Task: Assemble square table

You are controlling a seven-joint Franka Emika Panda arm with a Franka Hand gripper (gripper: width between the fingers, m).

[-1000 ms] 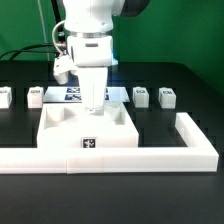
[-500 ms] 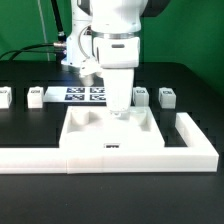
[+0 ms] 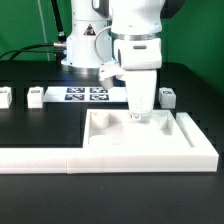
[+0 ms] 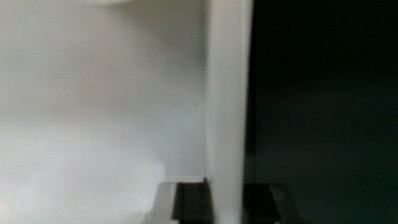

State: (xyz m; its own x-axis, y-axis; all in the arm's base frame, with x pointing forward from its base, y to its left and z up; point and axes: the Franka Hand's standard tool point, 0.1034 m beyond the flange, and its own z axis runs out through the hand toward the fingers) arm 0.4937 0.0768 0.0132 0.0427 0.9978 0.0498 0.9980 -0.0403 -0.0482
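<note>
On tabletop (image 3: pixel 110 133) rim — jaws clamped.

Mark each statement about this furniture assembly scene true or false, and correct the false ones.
1. The white plastic square tray-like tabletop sits in the corner of the long white L-shaped rail, towards the exterior view's right. True.
2. The gripper hangs high above the tabletop. False: its tip reaches down inside the tray.
3. The gripper is shut. True.
4. A short white block leg stands inside the tabletop. False: the visible legs stand on the black table behind it.
5. The marker board lies in front of the rail. False: it lies behind the tabletop, near the arm's base.
</note>
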